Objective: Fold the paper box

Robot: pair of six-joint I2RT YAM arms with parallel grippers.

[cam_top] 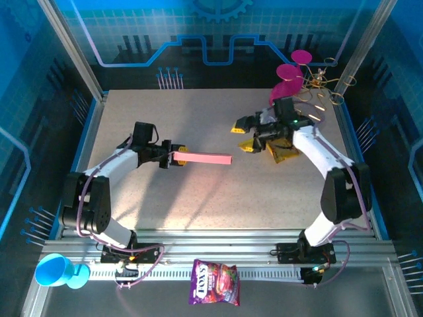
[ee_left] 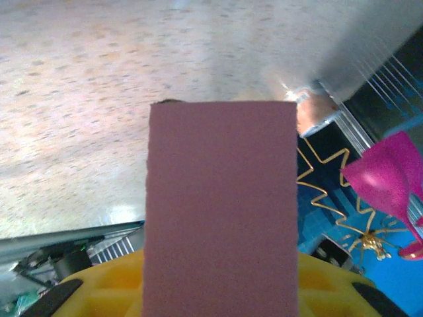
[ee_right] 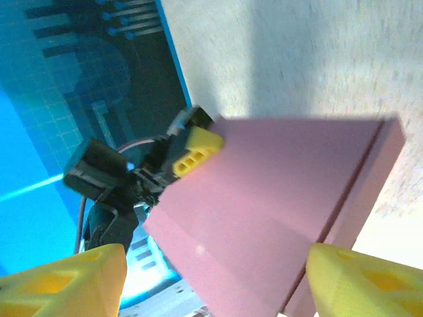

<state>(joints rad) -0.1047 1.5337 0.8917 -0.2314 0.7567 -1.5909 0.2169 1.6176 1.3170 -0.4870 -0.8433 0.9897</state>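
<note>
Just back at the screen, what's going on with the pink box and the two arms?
The left gripper is clamped on one end of the paper box, which sticks out toward the right arm. The right gripper faces the box's free end with its fingers spread wide, touching nothing. So the box is in the left arm's grip alone.
</note>
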